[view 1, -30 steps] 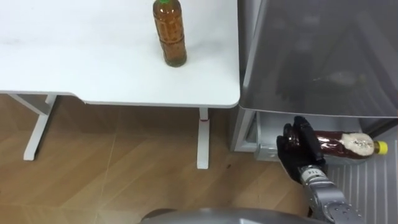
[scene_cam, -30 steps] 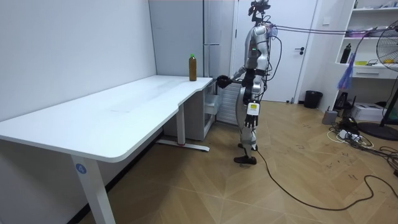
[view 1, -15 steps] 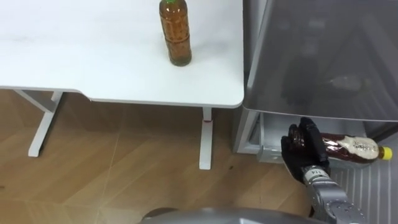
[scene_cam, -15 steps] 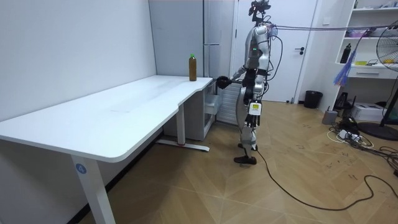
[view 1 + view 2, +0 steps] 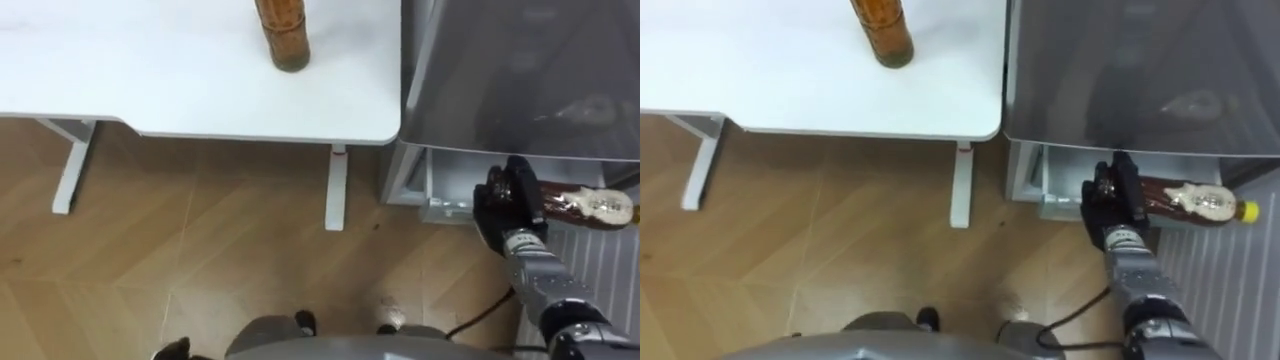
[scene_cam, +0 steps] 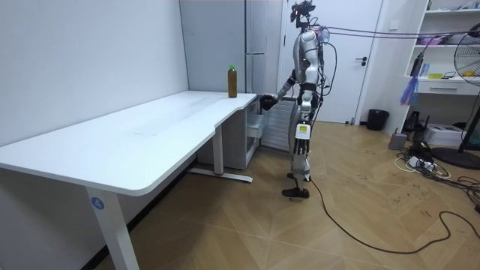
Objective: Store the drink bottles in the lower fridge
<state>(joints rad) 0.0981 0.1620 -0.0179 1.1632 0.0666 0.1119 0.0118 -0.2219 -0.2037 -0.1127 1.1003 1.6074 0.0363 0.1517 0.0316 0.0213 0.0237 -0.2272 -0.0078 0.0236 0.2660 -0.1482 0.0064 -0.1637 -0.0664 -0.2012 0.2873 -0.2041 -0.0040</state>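
My right hand (image 5: 510,204) is shut on a brown tea bottle (image 5: 592,206) that lies level, its yellow cap pointing right. Hand and bottle hang just under the grey upper fridge door (image 5: 520,80), at the mouth of the lower fridge compartment (image 5: 440,196). The right eye view shows the same hand (image 5: 1114,206) and bottle (image 5: 1192,200). A second brown bottle (image 5: 280,35) stands upright on the white table (image 5: 150,90) near its right end. In the room view I stand before the fridge, right hand (image 6: 268,98) stretched toward it, and the table bottle (image 6: 232,81) shows its green cap.
The table's rounded corner (image 5: 385,135) ends close to the fridge, and its white leg (image 5: 336,190) stands on the wooden floor. A ribbed white panel (image 5: 590,290) lies below my right hand. Open floor (image 5: 200,260) stretches to my left.
The eye view has shifted as my body straightened and leaned toward the fridge. My right hand still holds the bottle and sits slightly lower, nearer the lower compartment's mouth.
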